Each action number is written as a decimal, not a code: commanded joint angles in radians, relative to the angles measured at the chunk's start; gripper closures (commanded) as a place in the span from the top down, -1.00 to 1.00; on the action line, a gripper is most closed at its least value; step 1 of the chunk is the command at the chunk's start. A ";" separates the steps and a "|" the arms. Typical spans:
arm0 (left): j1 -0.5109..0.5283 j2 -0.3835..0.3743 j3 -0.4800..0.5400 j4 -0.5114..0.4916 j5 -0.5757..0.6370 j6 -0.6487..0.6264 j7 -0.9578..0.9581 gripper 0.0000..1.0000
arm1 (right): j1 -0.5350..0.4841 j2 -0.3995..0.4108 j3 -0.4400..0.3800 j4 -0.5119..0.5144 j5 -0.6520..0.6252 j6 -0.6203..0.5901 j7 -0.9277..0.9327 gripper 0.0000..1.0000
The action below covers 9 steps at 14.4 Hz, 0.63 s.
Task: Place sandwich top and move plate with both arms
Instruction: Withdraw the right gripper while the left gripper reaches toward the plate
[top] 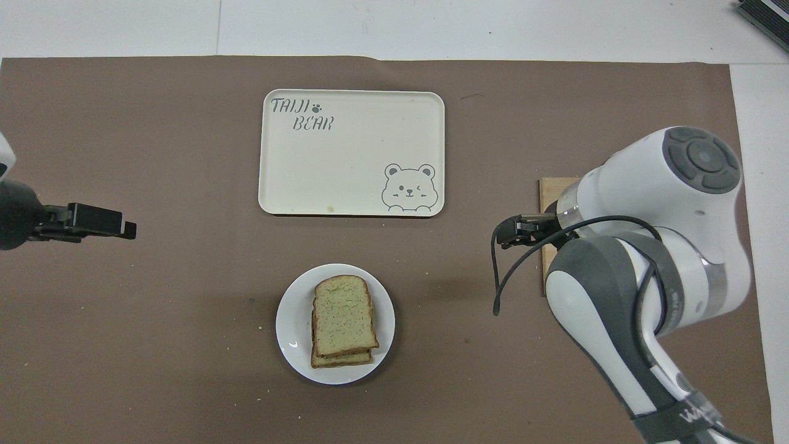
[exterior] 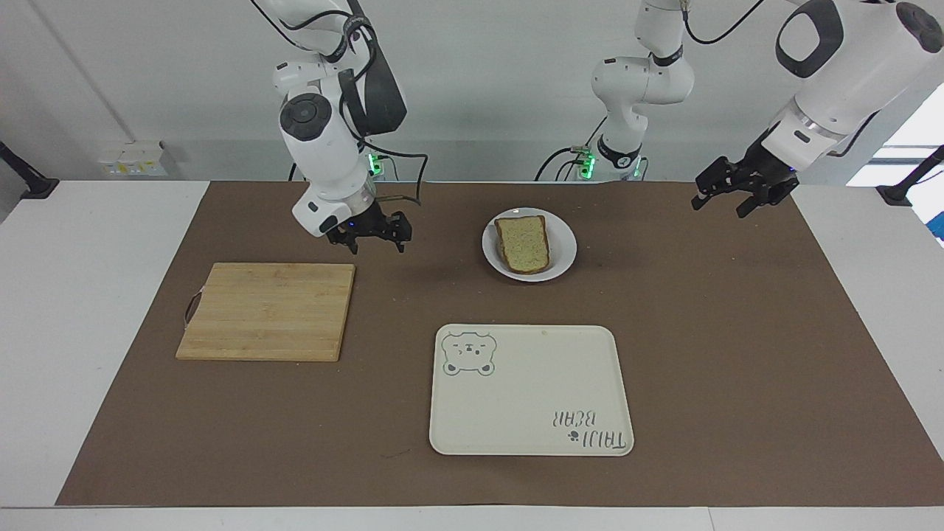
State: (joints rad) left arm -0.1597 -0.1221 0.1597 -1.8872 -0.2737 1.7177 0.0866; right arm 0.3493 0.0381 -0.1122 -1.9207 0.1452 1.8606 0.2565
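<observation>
Facing view first: nearest the robots you have the plate, white and round, with the sandwich top lying flat on it, stacked on another slice below. Your right gripper hangs in the air with its fingers spread and nothing between them — the plate sits well off to its side, toward the left arm's end of the table, and the corner of the wooden cutting board lies just below it, a little farther from the robots. Your left gripper hovers over the brown mat near the left arm's end, fingers likewise apart and empty; the plate is well apart from it, toward the middle of the table. In the overhead view the sandwich top sits square on the plate, between the two grippers and touched by neither. Farthest from the robots lies the cream tray with the bear print — bare, just past the plate.
</observation>
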 commanded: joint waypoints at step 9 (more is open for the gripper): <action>-0.056 -0.054 -0.005 -0.458 -0.335 0.238 0.373 1.00 | -0.255 -0.047 0.012 -0.006 -0.116 -0.150 -0.193 1.00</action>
State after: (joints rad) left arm -0.1843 -0.1517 0.1443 -2.2337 -0.5480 1.8703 0.3677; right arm 0.1341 0.0056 -0.1130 -1.9206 0.0735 1.7220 0.1013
